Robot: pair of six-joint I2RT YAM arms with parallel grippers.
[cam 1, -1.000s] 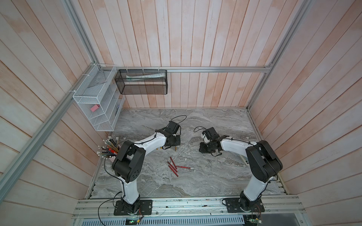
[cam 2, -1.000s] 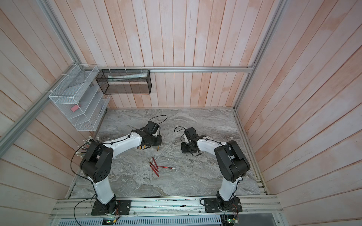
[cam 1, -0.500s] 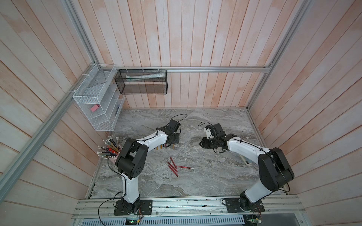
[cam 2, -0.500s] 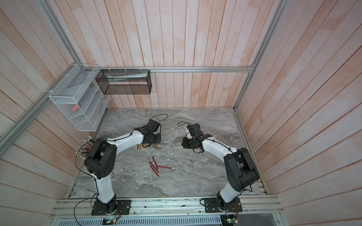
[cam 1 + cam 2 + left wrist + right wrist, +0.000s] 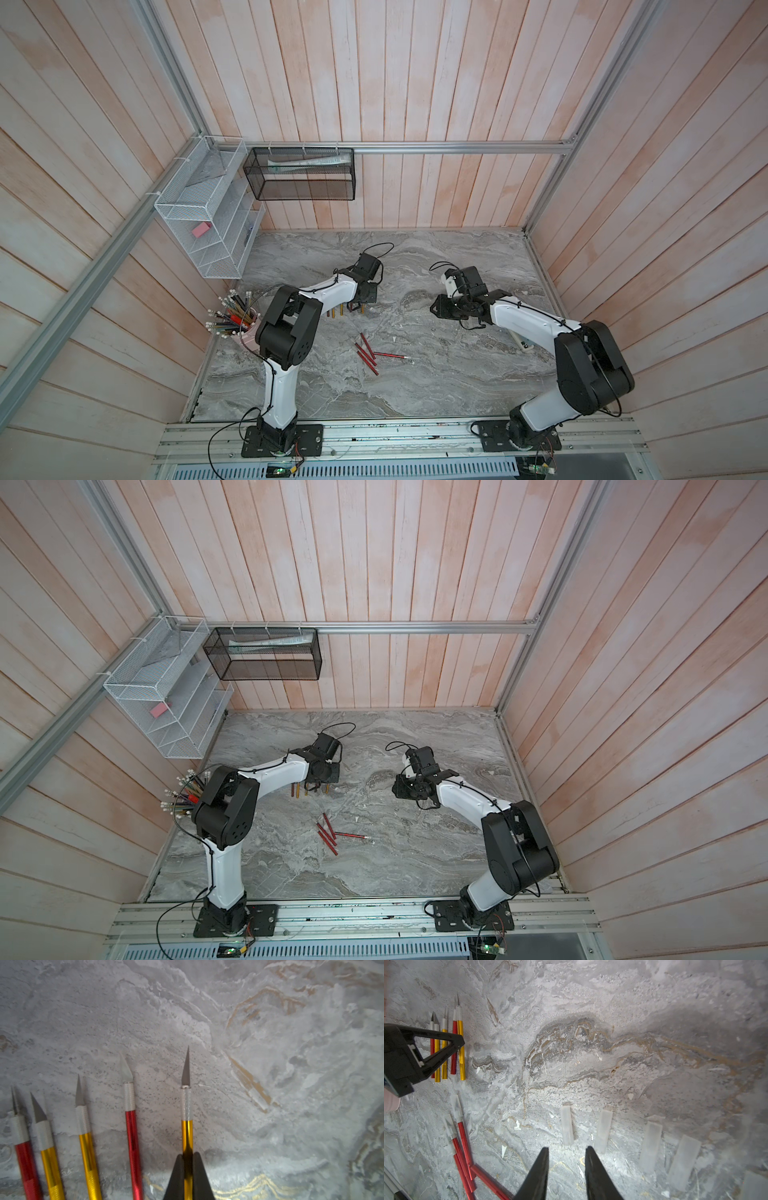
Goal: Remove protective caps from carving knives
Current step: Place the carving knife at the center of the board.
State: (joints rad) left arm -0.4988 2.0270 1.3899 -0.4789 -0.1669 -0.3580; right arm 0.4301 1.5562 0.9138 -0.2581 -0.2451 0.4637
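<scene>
Yellow knife (image 5: 187,1132): blade bare, pinched by left gripper (image 5: 188,1159) just beside the uncapped row (image 5: 133,1136), likely to extend it. Right gripper (image 5: 566,1151): jaws parted, empty, above shed caps (image 5: 567,1126), well apart from the row.

Both arms have white link shells: left arm (image 5: 332,291), right arm (image 5: 523,320). The joint housings (image 5: 286,332) are bulky, black and rounded, dotted with small round holes. Thin black cables (image 5: 271,386) run along the links, tied down at intervals. Black square base plates (image 5: 311,440) are bolted at the corners. The fingers (image 5: 537,1174) are matte black, tapering to narrow tips.
</scene>
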